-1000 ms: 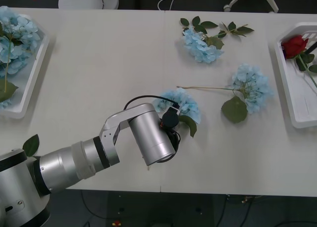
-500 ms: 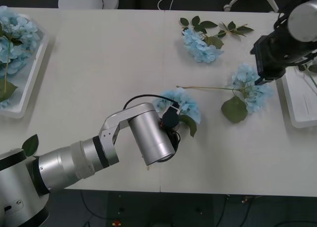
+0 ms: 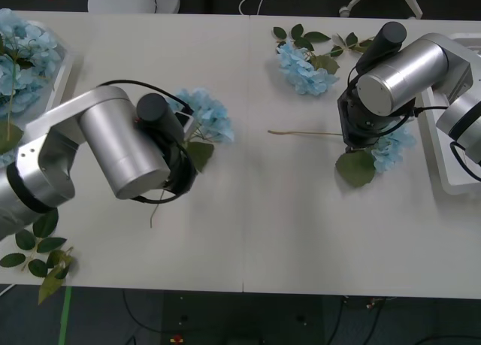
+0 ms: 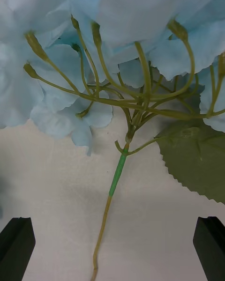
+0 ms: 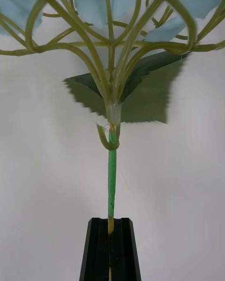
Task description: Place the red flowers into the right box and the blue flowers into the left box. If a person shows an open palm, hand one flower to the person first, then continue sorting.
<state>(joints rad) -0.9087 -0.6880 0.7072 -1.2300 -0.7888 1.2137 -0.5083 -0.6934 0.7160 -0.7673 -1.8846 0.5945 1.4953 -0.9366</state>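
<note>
White table (image 3: 248, 232), dark floor past the far edge. Left gripper (image 5: 111, 248) clamped tight on a hydrangea stem (image 5: 111, 178), bloom (image 3: 201, 113) carried left of centre, well short of the left box (image 3: 52, 116) with its blue flowers already inside. Right gripper (image 4: 112, 248) spread wide over a second hydrangea (image 4: 93, 51), stem (image 4: 115, 178) lying between the black fingers (image 4: 16, 246) — nothing gripped yet. Third hydrangea (image 3: 304, 68) near the far edge, with loose leaf sprigs (image 3: 34, 255) near the front left corner. Right box (image 3: 451, 134) at the far right edge, mostly behind the right arm. Risks, as a guess: thin stem pinched low, heavy bloom out front — could twist or slide in the left grip on the way over; on the right, closing too near the branching could catch the big leaf (image 4: 197, 164) or roll the stem out sideways. Little bare table between left arm and left box; tight on the right too, with the box wall close beside the arm.
</note>
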